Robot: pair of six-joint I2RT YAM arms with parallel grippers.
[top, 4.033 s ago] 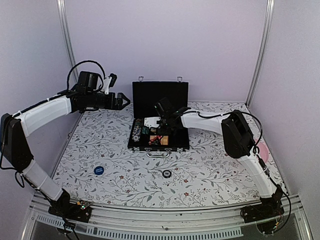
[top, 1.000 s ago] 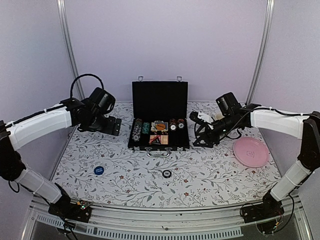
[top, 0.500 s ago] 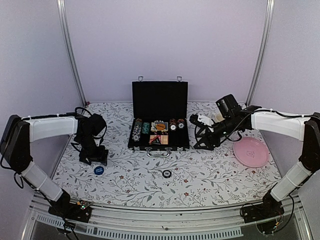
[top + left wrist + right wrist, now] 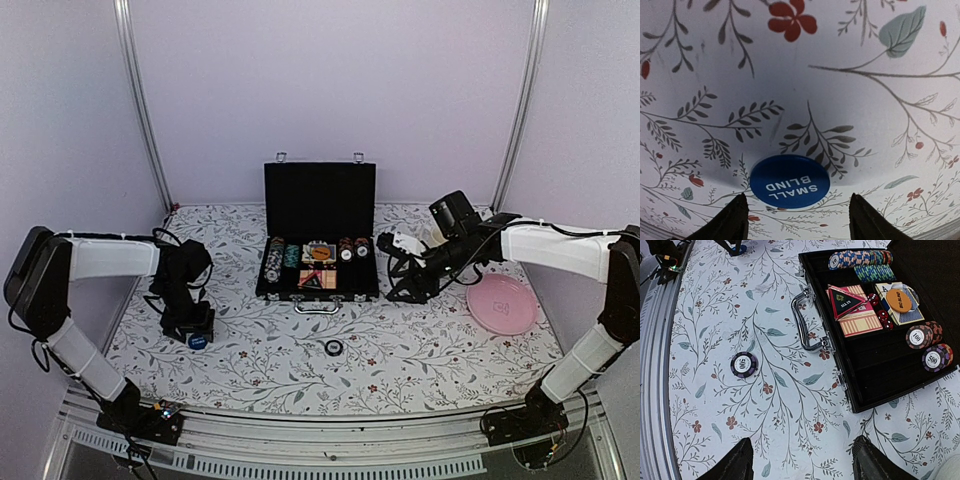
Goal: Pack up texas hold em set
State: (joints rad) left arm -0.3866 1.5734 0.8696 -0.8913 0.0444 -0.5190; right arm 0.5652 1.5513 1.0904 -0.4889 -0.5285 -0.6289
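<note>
Step in hand: the left jaws are hanging low over the blue SMALL BLIND button (image 4: 789, 181), which is lying flat on the tabletop (image 4: 420, 340) well apart from the case, near the left front.
Left jaws: standing part open and holding nothing, with one finger (image 4: 734, 220) on each side of the button and neither touching it.
Doing it well: the button is thin and flat, so I judge the fingertips should be going right down to the tabletop before closing. The closing should be centred across the disc's edges, or it is likely to skid on the cloth.
Right jaws: hovering open and empty just right of the black briefcase (image 4: 318, 290), looking down on its handle (image 4: 807, 322).
Where the set is lying: the briefcase is sitting open at the middle back with its lid upright. Most pieces are already lying in its tray.
Card decks: two, one red (image 4: 856, 315) and one blue (image 4: 900, 310).
Buttons: two, the orange BIG BLIND (image 4: 898, 300) resting on the blue deck and the blue one outside.
Triangle token: one (image 4: 844, 299), lying on the red deck.
Red dice (image 4: 883, 317): at least three are showing between the decks.
Chips: four groups in the tray and one loose 500 chip (image 4: 744, 364) waiting on the tabletop in front of the handle.
Pink plate (image 4: 503, 303): one, at the right.
</note>
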